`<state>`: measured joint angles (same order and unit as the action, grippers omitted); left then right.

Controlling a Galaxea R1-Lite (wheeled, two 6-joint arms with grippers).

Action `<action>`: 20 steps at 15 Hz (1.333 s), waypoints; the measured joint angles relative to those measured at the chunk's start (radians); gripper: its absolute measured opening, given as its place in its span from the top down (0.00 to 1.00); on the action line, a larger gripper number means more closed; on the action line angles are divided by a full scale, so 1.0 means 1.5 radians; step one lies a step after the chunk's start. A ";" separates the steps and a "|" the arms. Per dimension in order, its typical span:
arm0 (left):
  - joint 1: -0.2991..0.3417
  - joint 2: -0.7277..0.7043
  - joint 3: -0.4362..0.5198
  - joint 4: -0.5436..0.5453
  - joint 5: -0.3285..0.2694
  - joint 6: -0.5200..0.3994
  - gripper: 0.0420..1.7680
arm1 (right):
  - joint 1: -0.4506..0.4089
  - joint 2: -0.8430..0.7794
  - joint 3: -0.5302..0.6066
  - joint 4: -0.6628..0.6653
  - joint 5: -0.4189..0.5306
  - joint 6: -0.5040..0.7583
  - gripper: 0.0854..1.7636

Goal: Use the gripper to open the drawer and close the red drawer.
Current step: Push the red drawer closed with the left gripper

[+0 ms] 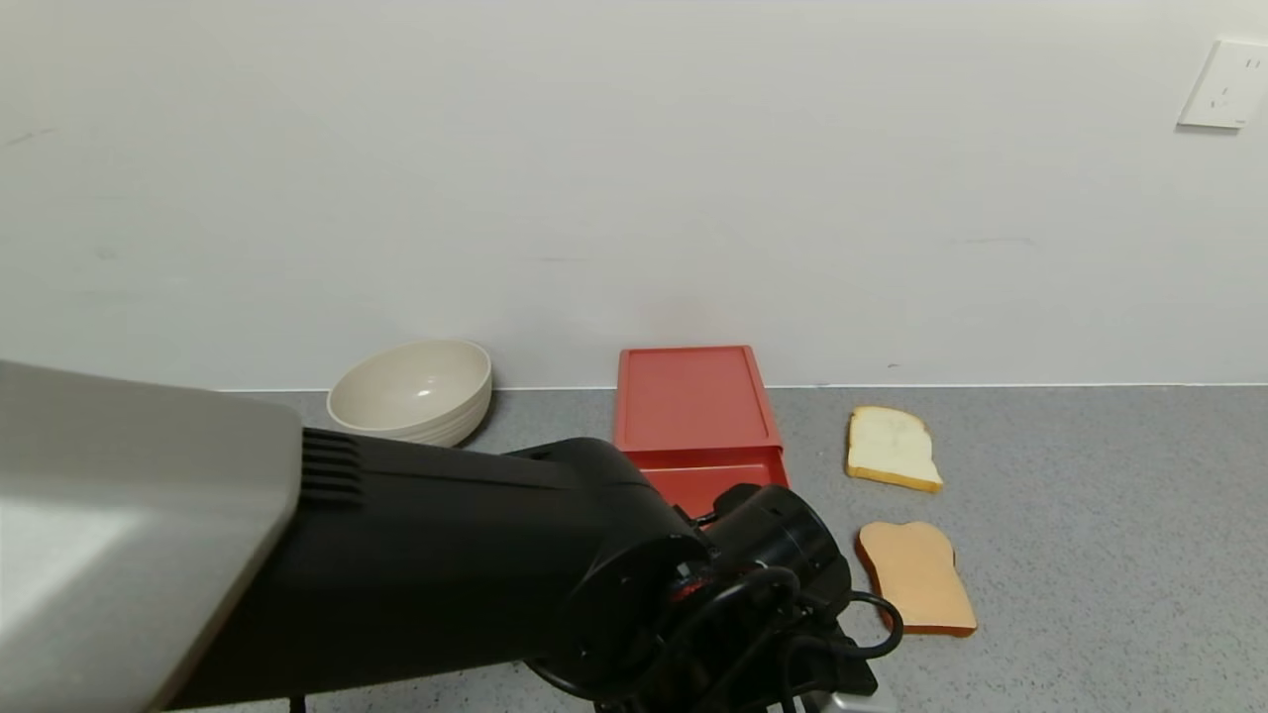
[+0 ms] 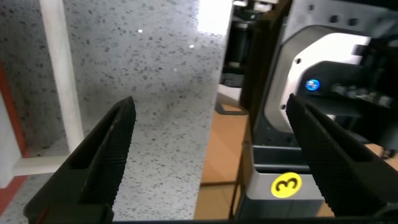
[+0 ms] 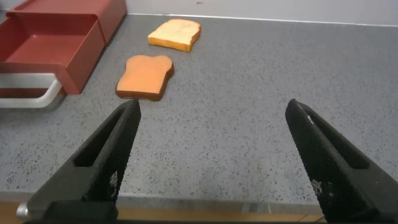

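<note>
The red drawer (image 1: 693, 406) lies flat against the wall, its tray (image 1: 708, 480) slid out toward me. My left arm's wrist (image 1: 773, 555) hangs over the tray's front and hides the handle in the head view. The left gripper (image 2: 210, 106) is open and empty above the grey counter, with the white loop handle (image 2: 62, 81) just outside one finger. The right gripper (image 3: 212, 109) is open and empty, over the counter near its front edge. The right wrist view shows the open tray (image 3: 50, 46) and the handle (image 3: 31, 99) off to one side.
Stacked beige bowls (image 1: 411, 391) stand left of the drawer by the wall. A white bread slice (image 1: 892, 448) and a toasted slice (image 1: 916, 577) lie right of it. A wall socket (image 1: 1225, 84) is at upper right.
</note>
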<state>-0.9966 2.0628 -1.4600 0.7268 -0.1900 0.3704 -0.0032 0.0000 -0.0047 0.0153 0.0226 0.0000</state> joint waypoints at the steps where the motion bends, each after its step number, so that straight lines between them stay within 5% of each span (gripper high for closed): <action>1: -0.006 0.008 0.000 -0.004 0.013 0.000 0.02 | 0.000 0.000 0.000 0.000 0.000 0.000 0.03; 5: -0.017 0.037 -0.013 -0.008 0.053 0.000 0.02 | 0.000 0.000 0.000 0.000 0.000 0.000 0.03; 20: -0.026 0.076 -0.012 -0.057 0.095 -0.001 0.02 | 0.000 0.000 0.000 0.000 0.000 0.000 0.03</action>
<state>-1.0353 2.1764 -1.4783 0.6406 -0.0470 0.3689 -0.0032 0.0000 -0.0047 0.0153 0.0226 0.0000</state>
